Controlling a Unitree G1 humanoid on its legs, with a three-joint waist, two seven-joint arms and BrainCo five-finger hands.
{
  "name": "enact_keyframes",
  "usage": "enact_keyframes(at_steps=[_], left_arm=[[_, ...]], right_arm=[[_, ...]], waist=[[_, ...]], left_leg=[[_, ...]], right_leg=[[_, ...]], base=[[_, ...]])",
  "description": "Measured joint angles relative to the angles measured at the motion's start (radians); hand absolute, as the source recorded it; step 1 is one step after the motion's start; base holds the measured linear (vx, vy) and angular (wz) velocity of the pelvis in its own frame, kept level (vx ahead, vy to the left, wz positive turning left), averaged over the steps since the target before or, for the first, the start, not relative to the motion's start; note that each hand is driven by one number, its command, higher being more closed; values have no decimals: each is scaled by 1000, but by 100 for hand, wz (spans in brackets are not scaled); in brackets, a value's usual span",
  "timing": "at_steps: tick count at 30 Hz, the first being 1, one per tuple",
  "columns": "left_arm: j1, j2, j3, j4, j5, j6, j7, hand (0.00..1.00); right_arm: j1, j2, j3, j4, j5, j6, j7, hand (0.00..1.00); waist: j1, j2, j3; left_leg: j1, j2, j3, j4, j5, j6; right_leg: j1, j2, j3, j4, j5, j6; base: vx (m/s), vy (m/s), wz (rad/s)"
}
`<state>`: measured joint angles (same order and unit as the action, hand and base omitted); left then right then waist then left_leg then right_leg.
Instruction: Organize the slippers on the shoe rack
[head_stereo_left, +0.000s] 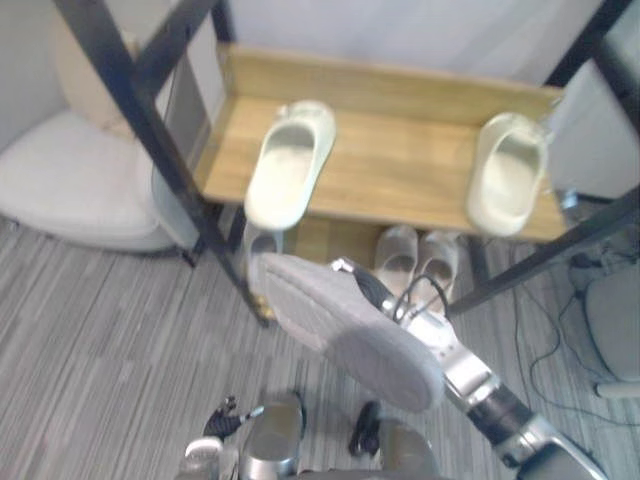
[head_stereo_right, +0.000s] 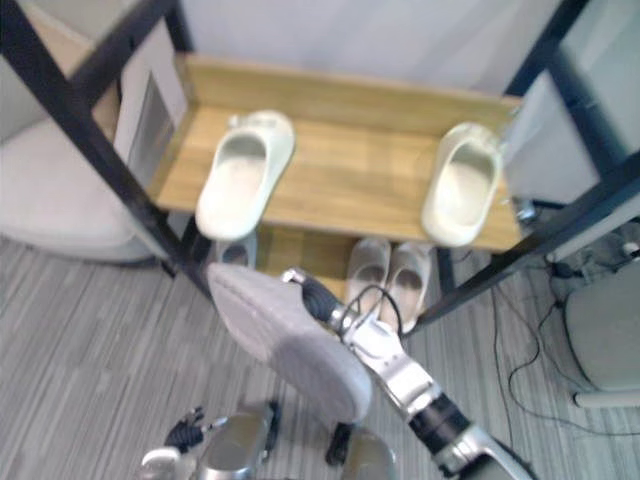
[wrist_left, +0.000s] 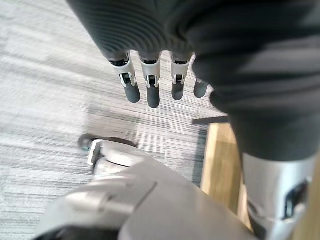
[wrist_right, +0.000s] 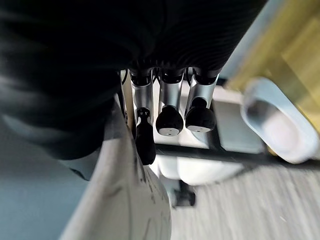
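Note:
My right hand is shut on a grey slipper, held sole up and tilted over the floor just in front of the shoe rack. In the right wrist view its fingers curl over the slipper's edge. On the wooden top shelf lie two cream slippers, one at the left and one at the right, toes pointing away. A pale pair sits on the lower level, with another grey slipper to its left. My left hand hangs low over the carpet, fingers straight and holding nothing.
Black slanted frame bars cross the rack's left and right sides. A white cushioned seat stands on the left. A chair base and loose cables lie on the striped grey carpet at the right.

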<state>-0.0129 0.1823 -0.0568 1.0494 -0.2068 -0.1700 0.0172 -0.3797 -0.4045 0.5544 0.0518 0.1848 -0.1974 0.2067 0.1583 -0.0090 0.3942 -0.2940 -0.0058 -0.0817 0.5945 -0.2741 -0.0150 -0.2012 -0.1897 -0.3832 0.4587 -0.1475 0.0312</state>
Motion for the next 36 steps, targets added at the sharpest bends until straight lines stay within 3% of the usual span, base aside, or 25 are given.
enact_keyframes(at_steps=[6,11,16,22,29,36], left_arm=[[-40,-5,1,-5,-34,0,34,0],[-89,-20,5,-21,-72,-2,57,0],[-128,-59,81,-36,-103,-1,69,0],[-142,-100,157,-98,-108,1,76,0],[-145,-101,158,-152,-108,1,89,0],[-173,-108,156,-172,-108,1,106,0]], right_arm=[[-132,-29,-5,48,-72,-1,-82,100],[-249,-30,-78,149,-112,-1,-155,100],[-353,-28,-97,160,-151,-1,-235,100],[-398,-18,-226,150,-267,2,-355,100],[-484,-17,-298,112,-429,33,-434,100],[-568,-27,-355,170,-610,120,-510,100]], waist=[[3,2,64],[13,10,86],[21,10,96],[49,8,111],[61,8,111],[74,7,112]], left_leg=[[-209,1,-18,142,-21,-2],[-386,-9,-59,298,-52,-14],[-533,-21,-76,429,-85,-25],[-666,-18,-95,578,-133,-46],[-753,-7,-94,636,-141,-52],[-827,-4,-98,668,-134,-65]], right_leg=[[-186,-49,-44,162,-58,-16],[-333,-90,-78,331,-117,-44],[-469,-135,-87,494,-190,-58],[-575,-172,-104,659,-278,-65],[-650,-191,-112,727,-304,-73],[-686,-230,-148,783,-335,-82]], base=[[-133,21,21],[-74,6,20],[-54,-34,12],[-27,-49,11],[-7,-9,2],[1,-28,19]])
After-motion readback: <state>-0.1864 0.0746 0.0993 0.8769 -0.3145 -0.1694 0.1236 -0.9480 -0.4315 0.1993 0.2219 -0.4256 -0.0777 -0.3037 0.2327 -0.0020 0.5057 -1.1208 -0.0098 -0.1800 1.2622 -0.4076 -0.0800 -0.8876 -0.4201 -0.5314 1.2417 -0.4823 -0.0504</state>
